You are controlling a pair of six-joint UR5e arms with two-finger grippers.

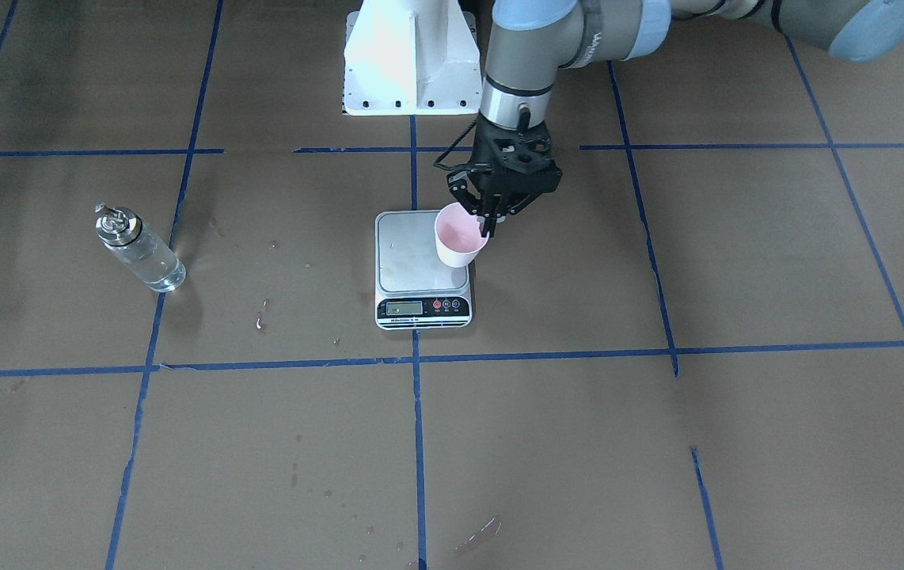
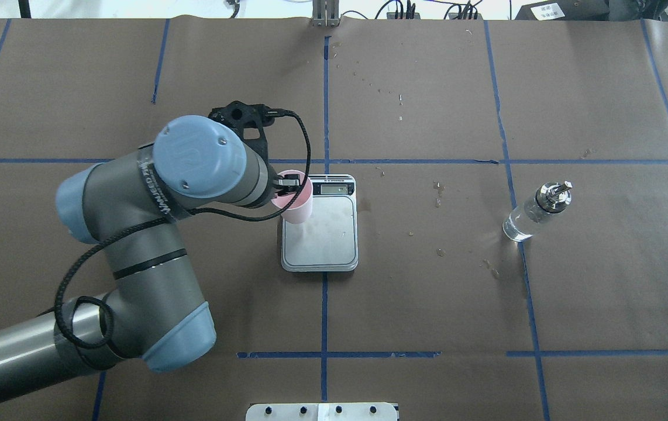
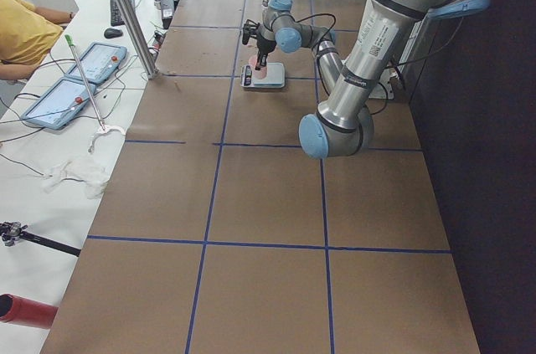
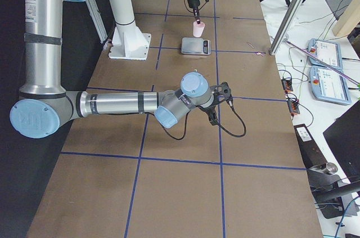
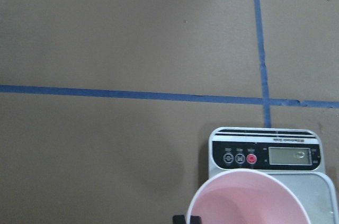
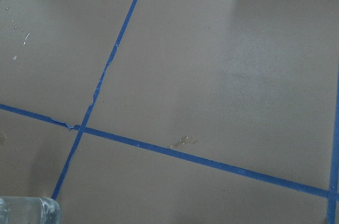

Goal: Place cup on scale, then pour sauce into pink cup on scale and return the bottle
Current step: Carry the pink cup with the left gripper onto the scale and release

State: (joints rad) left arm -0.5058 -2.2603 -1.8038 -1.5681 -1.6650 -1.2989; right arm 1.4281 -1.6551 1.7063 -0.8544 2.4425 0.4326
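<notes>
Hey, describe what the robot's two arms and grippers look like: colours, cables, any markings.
Both arms are silver-grey tubes with pale blue rounded joint caps. The left arm has white lettering on a grey band near its wrist, and a black cable loops along it to the black, skeletal left gripper. The right arm matches, ending in a black right gripper.

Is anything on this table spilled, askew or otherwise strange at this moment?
Small wet-looking spots dot the brown paper between the scale and the bottle, like old spills. Nothing else stands out; the left hand holds the cup by its rim over the scale's edge.
</notes>
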